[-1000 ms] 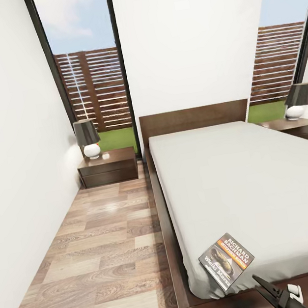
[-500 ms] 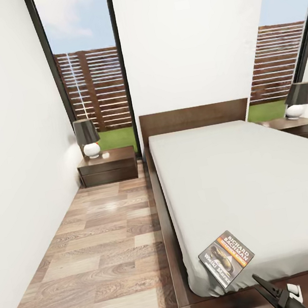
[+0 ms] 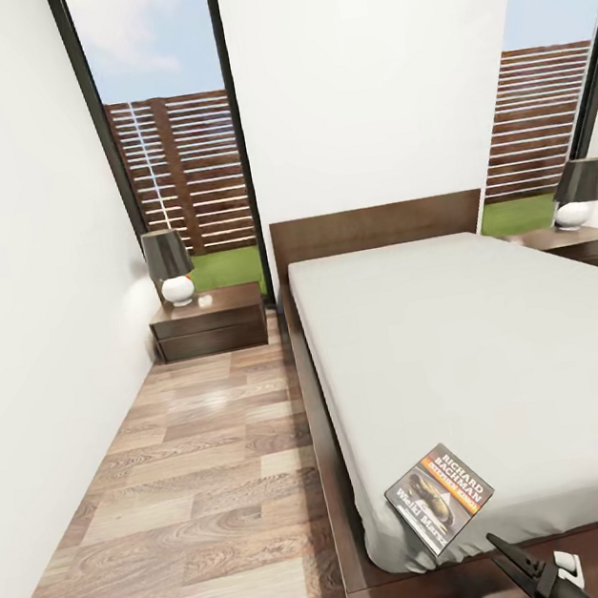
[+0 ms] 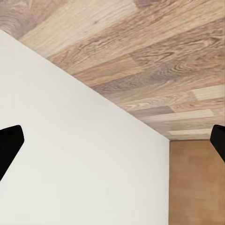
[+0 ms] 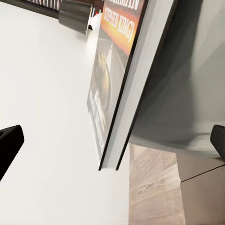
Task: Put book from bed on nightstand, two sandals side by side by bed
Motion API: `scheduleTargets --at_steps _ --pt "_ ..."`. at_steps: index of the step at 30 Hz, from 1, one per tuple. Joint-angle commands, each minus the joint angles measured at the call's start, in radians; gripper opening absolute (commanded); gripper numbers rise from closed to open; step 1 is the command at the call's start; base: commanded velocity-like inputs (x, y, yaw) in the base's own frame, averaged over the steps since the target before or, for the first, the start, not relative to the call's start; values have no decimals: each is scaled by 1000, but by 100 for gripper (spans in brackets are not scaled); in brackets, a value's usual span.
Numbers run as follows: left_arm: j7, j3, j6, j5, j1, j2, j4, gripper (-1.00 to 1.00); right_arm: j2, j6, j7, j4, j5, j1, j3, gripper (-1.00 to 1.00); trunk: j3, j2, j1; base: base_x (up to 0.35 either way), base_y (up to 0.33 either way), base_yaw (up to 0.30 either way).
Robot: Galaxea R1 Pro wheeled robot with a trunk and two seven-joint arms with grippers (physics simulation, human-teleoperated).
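The book (image 3: 440, 499) cover reads "RICHARD BACHMAN" — and, seen from the right wrist, "STEPHEN KING".

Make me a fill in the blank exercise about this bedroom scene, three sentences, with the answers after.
1. The book lies on the near corner of the ____.
2. On the nightstand beside the left wall stands a ____ with a dark shade.
3. The right tool, just short of the book, has its fingers ____.

Missing words: bed; lamp; open
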Motion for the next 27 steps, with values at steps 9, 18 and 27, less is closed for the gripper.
scheduleTargets --at_steps 9,18,27 --pt "4 -8 4 10 0 0 -2 100 7 11 -11 4 -7 -11 3 100 -1 0 0 0 0 0" --pt "5 -8 4 10 0 -1 -2 100 26 11 -44 3 -7 -18 3 100 -1 0 0 0 0 0" --pt "6 -8 4 10 0 -1 -2 100 30 12 -52 3 -8 -21 3 100 -10 -21 11 0 0 0"
